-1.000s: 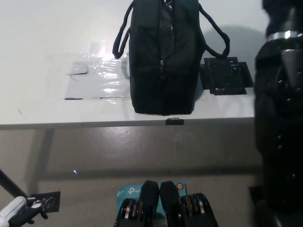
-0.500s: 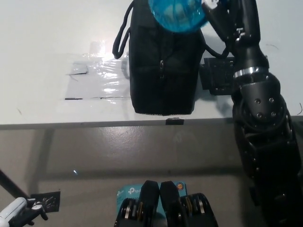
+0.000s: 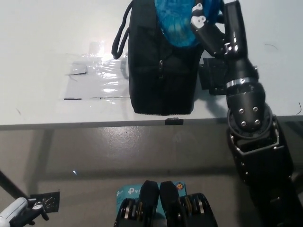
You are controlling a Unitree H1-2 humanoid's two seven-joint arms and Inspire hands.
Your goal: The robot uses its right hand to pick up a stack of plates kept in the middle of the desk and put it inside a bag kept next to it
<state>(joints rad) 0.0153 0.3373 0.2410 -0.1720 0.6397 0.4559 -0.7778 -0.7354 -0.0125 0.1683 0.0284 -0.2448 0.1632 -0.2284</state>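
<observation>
- Held above the open black bag (image 3: 161, 71), the blue stack of plates (image 3: 177, 21) is tilted, near the frame's top edge.
- The black right hand (image 3: 206, 23) is closed around the stack's right side, its light-tipped fingers (image 3: 198, 14) pressed against the blue surface; the right forearm slants down to the lower right.
- The bag stands on the white desk (image 3: 38, 47) near its front edge, one loop handle (image 3: 120, 38) hanging on its left side.
- A sheet of clear plastic (image 3: 97, 75) lies flat on the desk, touching the bag's left side; a black square plate (image 3: 215, 78) lies beside the bag's right side, partly hidden by the arm.
- On the floor below, a teal box (image 3: 129, 193) carries white lettering that looks like "tp-link", only partly legible.
- The white left hand (image 3: 16, 213) rests at the lower left corner; it is open.
- Against half a second ago, the stack has come lower above the bag, and the right forearm has swung in closer over the desk edge.
</observation>
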